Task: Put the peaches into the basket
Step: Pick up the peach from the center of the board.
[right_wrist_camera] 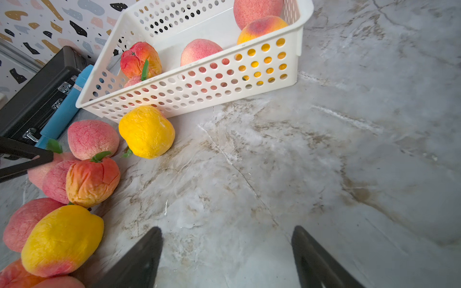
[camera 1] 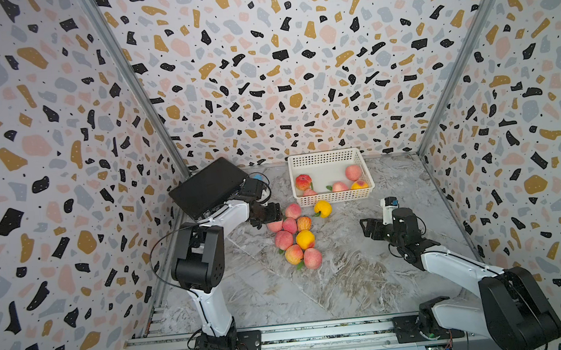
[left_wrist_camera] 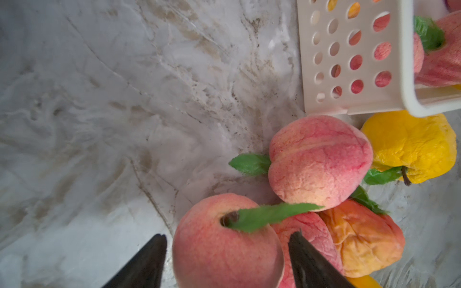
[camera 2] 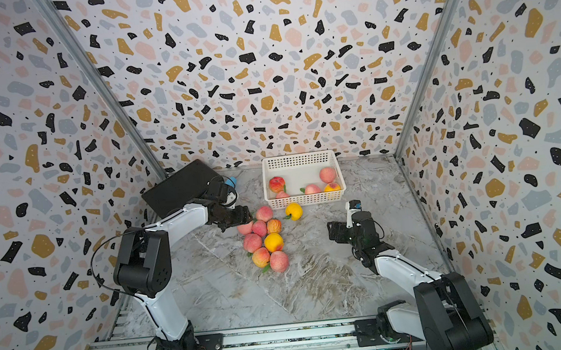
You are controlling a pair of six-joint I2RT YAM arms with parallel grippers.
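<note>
Several peaches [camera 1: 293,237] lie bunched on the marble table, in front of the white basket [camera 1: 325,153], which stands at the back and holds several more [camera 1: 353,172]. A yellow peach [camera 1: 322,208] rests against the basket's front wall [right_wrist_camera: 199,87]. My left gripper [camera 1: 269,218] is at the far left end of the bunch. In the left wrist view its jaws [left_wrist_camera: 229,234] straddle a pink, leafed peach [left_wrist_camera: 219,256]: both fingers stand a little off it. My right gripper [camera 1: 365,227] hovers open over bare table to the right, nothing between its fingers [right_wrist_camera: 149,249].
A flat black case [camera 1: 207,187] leans at the back left with a blue cylinder [camera 1: 257,176] beside it, just behind my left wrist. Patterned walls close in three sides. Bare marble [camera 1: 368,279] spreads between the bunch of fruit and my right arm.
</note>
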